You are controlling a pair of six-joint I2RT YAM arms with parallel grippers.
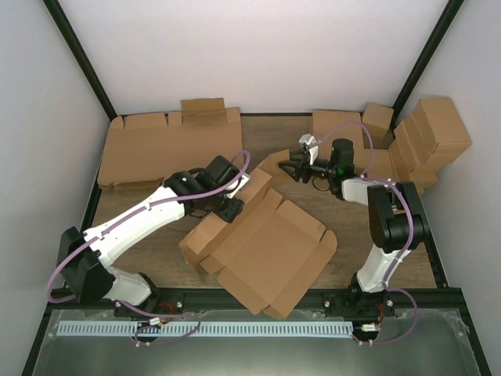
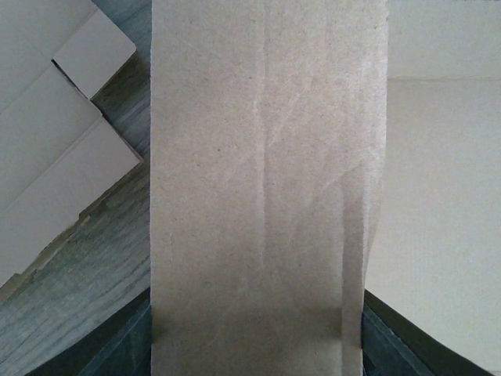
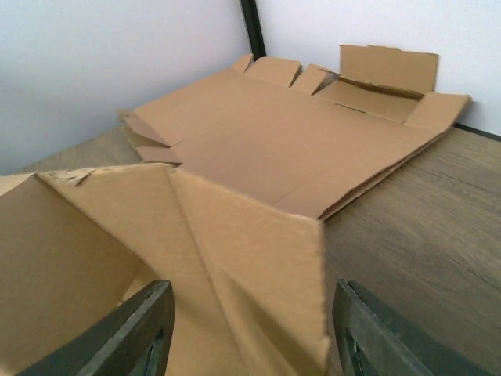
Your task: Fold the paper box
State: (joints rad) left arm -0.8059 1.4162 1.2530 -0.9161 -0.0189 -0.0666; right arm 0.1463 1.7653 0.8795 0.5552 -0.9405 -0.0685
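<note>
The paper box, a brown die-cut sheet partly folded, lies tilted in the middle of the table with its lid panel spread toward the near edge. My left gripper is at the box's left wall. In the left wrist view a cardboard strip fills the whole span between the dark fingers, but the left gripper is still open around it. My right gripper reaches in from the right at the far raised flap. In the right wrist view that creased flap stands between the fingers of the right gripper, which is open, with a gap on its right side.
A pile of flat cardboard blanks lies at the back left, also seen as the blanks beyond the flap. Several finished brown boxes are stacked at the back right. Black frame posts and white walls border the wooden table.
</note>
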